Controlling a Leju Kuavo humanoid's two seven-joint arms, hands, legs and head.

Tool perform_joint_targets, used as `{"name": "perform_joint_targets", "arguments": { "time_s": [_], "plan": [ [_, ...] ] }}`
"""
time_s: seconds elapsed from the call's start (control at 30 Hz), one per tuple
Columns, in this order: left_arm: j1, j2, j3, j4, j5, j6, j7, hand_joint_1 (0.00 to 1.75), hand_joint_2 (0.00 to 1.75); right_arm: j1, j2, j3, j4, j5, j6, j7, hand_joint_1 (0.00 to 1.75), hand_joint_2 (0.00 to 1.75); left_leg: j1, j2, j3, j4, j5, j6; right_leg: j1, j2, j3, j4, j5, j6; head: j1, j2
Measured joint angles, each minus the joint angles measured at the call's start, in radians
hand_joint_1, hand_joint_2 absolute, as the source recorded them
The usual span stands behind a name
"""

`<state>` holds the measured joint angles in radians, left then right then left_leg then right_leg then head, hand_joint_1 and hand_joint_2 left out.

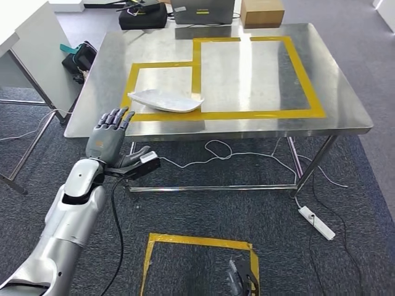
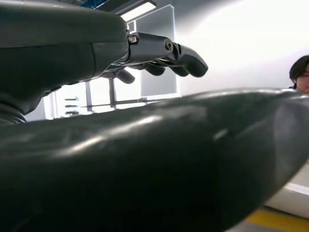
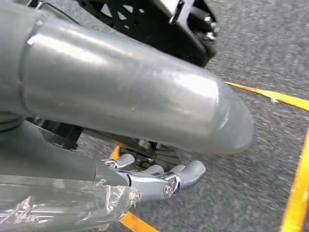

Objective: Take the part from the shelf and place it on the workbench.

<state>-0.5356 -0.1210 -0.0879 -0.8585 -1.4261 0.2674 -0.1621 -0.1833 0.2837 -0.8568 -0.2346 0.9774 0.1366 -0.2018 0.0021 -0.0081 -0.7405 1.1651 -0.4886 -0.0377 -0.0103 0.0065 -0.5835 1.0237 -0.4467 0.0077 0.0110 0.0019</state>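
On the steel workbench point(image 1: 326, 92), a flat white part point(image 1: 165, 101) lies near the front left edge, resting across the yellow tape outline point(image 1: 298, 68) marked on the top. Its long axis runs left to right along the workbench's front edge, with the pointed tip toward the right. Most of the workbench to the right of and behind the part is bare metal. Just in front of the workbench's front left corner, the left hand point(image 1: 108, 139) is raised with fingers spread, holding nothing, apart from the part. The right hand point(image 3: 160, 179) hangs low over grey carpet and yellow floor tape point(image 3: 297, 193), fingers loosely extended, holding nothing.
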Motion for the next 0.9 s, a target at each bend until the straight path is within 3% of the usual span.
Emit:
{"name": "perform_joint_targets", "arguments": {
  "time_s": [0.03, 0.07, 0.13, 0.2, 0.27, 0.3, 0.37, 0.4, 0.43, 0.53, 0.57, 0.6, 0.63, 0.67, 0.7, 0.77, 0.83, 0.9],
  "plan": [
    [0.003, 0.002, 0.000, -0.001, 0.001, 0.000, -0.002, 0.00, 0.00, 0.001, 0.000, 0.000, 0.000, -0.001, 0.000, 0.000, 0.00, 0.00, 0.001, 0.000, -0.014, 0.064, -0.033, -0.003, 0.000, -0.001, -0.015, 0.000, 0.011, 0.000, 0.000, 0.000],
    [0.009, 0.006, 0.000, -0.004, 0.006, -0.002, -0.006, 0.00, 0.00, 0.001, 0.000, 0.000, 0.000, -0.003, 0.000, 0.000, 0.00, 0.00, 0.002, 0.000, -0.016, 0.110, -0.042, -0.005, 0.000, -0.002, -0.031, 0.001, 0.023, 0.001, 0.000, 0.000],
    [0.026, 0.016, 0.001, -0.018, 0.024, -0.005, -0.022, 0.00, 0.00, 0.003, 0.000, 0.000, 0.000, -0.008, -0.002, -0.001, 0.00, 0.00, 0.006, 0.000, 0.022, 0.113, -0.006, -0.006, -0.001, -0.004, -0.061, 0.001, 0.047, 0.005, 0.000, 0.000],
    [0.044, 0.031, 0.002, -0.045, 0.048, -0.008, -0.041, 0.00, 0.00, 0.005, -0.001, 0.000, 0.000, -0.015, -0.003, -0.004, 0.00, 0.00, 0.010, 0.000, 0.122, 0.006, 0.022, -0.007, 0.001, -0.003, -0.084, 0.003, 0.068, 0.013, -0.001, 0.000],
    [0.064, 0.046, 0.004, -0.083, 0.069, -0.013, -0.056, 0.00, 0.00, 0.007, -0.003, 0.000, -0.001, -0.022, -0.003, -0.009, 0.00, 0.00, 0.010, -0.001, 0.212, -0.121, 0.000, 0.001, 0.003, 0.000, -0.097, 0.002, 0.088, 0.025, -0.001, 0.000],
    [0.075, 0.054, 0.006, -0.101, 0.076, -0.016, -0.060, 0.00, 0.00, 0.009, -0.004, 0.000, -0.002, -0.024, -0.004, -0.011, 0.00, 0.00, 0.007, -0.002, 0.232, -0.157, -0.009, 0.009, 0.002, 0.001, -0.101, -0.001, 0.100, 0.032, -0.002, 0.000],
    [0.097, 0.067, 0.012, -0.125, 0.083, -0.021, -0.065, 0.00, 0.00, 0.015, -0.006, 0.000, -0.001, -0.026, -0.004, -0.013, 0.00, 0.00, 0.001, -0.001, 0.224, -0.173, 0.002, 0.031, -0.003, 0.001, -0.106, -0.011, 0.118, 0.046, -0.003, 0.000],
    [0.107, 0.071, 0.015, -0.133, 0.085, -0.022, -0.066, 0.00, 0.00, 0.020, -0.006, -0.001, -0.001, -0.026, -0.004, -0.013, 0.00, 0.00, 0.001, 0.000, 0.215, -0.175, 0.013, 0.041, -0.006, 0.000, -0.114, -0.005, 0.105, 0.051, -0.003, 0.000],
    [0.114, 0.075, 0.017, -0.141, 0.086, -0.023, -0.066, 0.00, 0.00, 0.024, -0.006, -0.001, -0.001, -0.026, -0.004, -0.013, 0.00, 0.00, 0.001, 0.001, 0.205, -0.177, 0.025, 0.050, -0.007, 0.000, -0.125, 0.021, 0.072, 0.054, -0.002, 0.000],
    [0.125, 0.081, 0.021, -0.161, 0.087, -0.025, -0.066, 0.00, 0.00, 0.026, -0.006, -0.001, -0.001, -0.026, -0.004, -0.014, 0.00, 0.00, -0.003, 0.001, 0.163, -0.177, 0.061, 0.063, -0.005, -0.001, -0.175, 0.212, -0.075, 0.057, 0.002, 0.000],
    [0.129, 0.083, 0.021, -0.164, 0.087, -0.026, -0.066, 0.00, 0.00, 0.025, -0.006, -0.001, -0.001, -0.026, -0.004, -0.014, 0.00, 0.00, -0.006, 0.001, 0.147, -0.176, 0.073, 0.064, -0.002, -0.001, -0.181, 0.269, -0.095, 0.056, 0.002, 0.000],
    [0.133, 0.084, 0.022, -0.166, 0.087, -0.026, -0.066, 0.00, 0.00, 0.025, -0.006, -0.001, -0.001, -0.026, -0.004, -0.014, 0.00, 0.00, -0.008, 0.001, 0.131, -0.176, 0.085, 0.064, 0.001, -0.001, -0.173, 0.297, -0.092, 0.052, 0.002, 0.000],
    [0.137, 0.086, 0.022, -0.169, 0.088, -0.027, -0.066, 0.00, 0.00, 0.025, -0.007, -0.001, -0.001, -0.027, -0.005, -0.014, 0.00, 0.00, -0.010, 0.002, 0.117, -0.175, 0.097, 0.063, 0.006, -0.001, -0.146, 0.289, -0.070, 0.047, 0.002, 0.000],
    [0.141, 0.088, 0.023, -0.173, 0.091, -0.027, -0.066, 0.00, 0.00, 0.025, -0.008, -0.002, -0.001, -0.029, -0.006, -0.014, 0.00, 0.00, -0.011, 0.002, 0.103, -0.175, 0.108, 0.062, 0.010, -0.001, -0.101, 0.246, -0.045, 0.040, 0.002, 0.000],
    [0.147, 0.091, 0.024, -0.180, 0.097, -0.028, -0.066, 0.00, 0.00, 0.024, -0.008, -0.002, -0.001, -0.033, -0.007, -0.015, 0.00, 0.00, -0.013, 0.002, 0.092, -0.175, 0.119, 0.060, 0.016, 0.000, -0.043, 0.177, -0.037, 0.033, 0.003, 0.000],
    [0.172, 0.104, 0.029, -0.202, 0.119, -0.030, -0.068, 0.00, 0.00, 0.020, -0.009, -0.003, -0.001, -0.044, -0.010, -0.020, 0.00, 0.00, -0.016, 0.003, 0.079, -0.174, 0.133, 0.053, 0.023, 0.001, 0.057, 0.034, -0.059, 0.022, 0.002, 0.000],
    [0.215, 0.116, 0.041, -0.226, 0.145, -0.036, -0.070, 0.00, 0.00, 0.023, -0.010, -0.006, -0.002, -0.055, -0.014, -0.028, 0.00, 0.00, -0.016, 0.006, 0.078, -0.176, 0.144, 0.042, 0.027, 0.003, 0.085, -0.021, -0.078, 0.012, 0.001, 0.000],
    [0.273, 0.122, 0.059, -0.242, 0.172, -0.043, -0.073, 0.00, 0.00, 0.029, -0.010, -0.012, -0.002, -0.067, -0.021, -0.037, 0.00, 0.00, -0.013, 0.006, 0.075, -0.173, 0.139, 0.029, 0.024, 0.002, 0.080, -0.023, -0.064, -0.002, 0.000, 0.000]
  ]
}}
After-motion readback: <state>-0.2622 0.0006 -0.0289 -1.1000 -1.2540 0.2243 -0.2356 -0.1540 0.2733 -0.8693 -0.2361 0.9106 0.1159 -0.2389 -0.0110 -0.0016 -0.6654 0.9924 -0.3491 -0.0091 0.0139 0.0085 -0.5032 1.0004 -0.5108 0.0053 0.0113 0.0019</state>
